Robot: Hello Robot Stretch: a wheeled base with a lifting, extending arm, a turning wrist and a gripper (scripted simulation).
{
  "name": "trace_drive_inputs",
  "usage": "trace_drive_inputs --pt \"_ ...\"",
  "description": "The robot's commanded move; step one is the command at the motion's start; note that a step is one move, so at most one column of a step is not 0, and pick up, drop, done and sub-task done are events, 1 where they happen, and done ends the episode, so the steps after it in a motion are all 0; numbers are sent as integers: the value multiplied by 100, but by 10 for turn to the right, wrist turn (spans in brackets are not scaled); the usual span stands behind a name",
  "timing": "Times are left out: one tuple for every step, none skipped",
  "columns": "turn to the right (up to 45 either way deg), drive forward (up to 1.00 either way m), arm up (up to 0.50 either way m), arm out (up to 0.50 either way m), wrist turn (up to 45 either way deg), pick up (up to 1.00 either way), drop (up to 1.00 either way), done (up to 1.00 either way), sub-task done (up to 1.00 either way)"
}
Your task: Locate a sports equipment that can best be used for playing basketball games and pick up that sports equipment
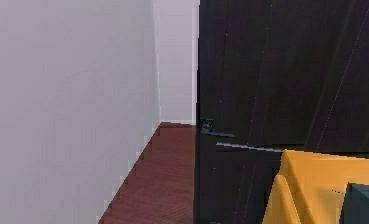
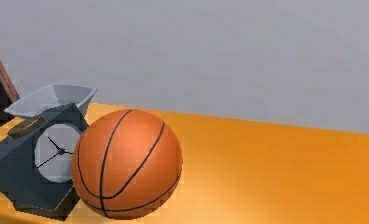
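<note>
Closest sits the basketball (image 2: 127,163), just beside the grey kitchen scale (image 2: 42,140) on the orange table (image 2: 282,165). It could roll, so reach slowly and gently. What the gripper is doing, I cannot tell.

Soft, even light fills both views, with no hard glare. In the forward view the white wall (image 1: 72,90) is bright and greys gently toward the corner. The dark door (image 1: 292,70) takes little light apart from faint pale streaks and a glint on its handle (image 1: 217,131). The floor (image 1: 157,175) lies dim. In the arm side view the basketball (image 2: 127,163) is brightest on its upper half and darkens underneath. The orange tabletop (image 2: 272,165) is paler toward its near edge.
</note>
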Motion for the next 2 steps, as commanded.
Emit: trace_drive_inputs --pt "0 0 38 0 0 0 0 0 0" --pt "0 0 0 0 450 0 0 0 0"
